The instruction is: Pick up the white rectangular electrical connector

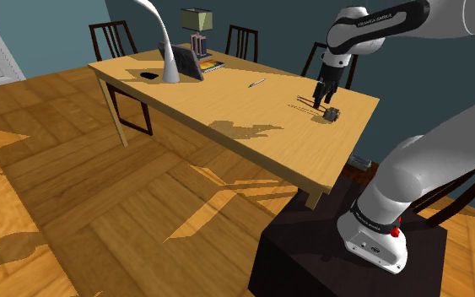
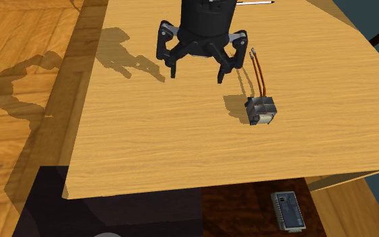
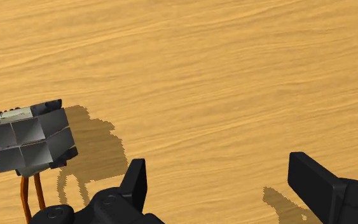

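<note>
pincer hangs wide open just above the table, holding nothing. connector rests on the table just beside it, outside one finger rather than between the two. it is a small grey block with a dark back and two thin orange wires trailing off. it looks light, rigid and smooth-faced, so likely to skid or twist if nudged. best hold seems across two flat opposite faces of the block, square on, clear of the limp wires.

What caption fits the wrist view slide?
Open fingers hover above wooden table, grey connector with orange wires beside them, ungrasped.
</note>
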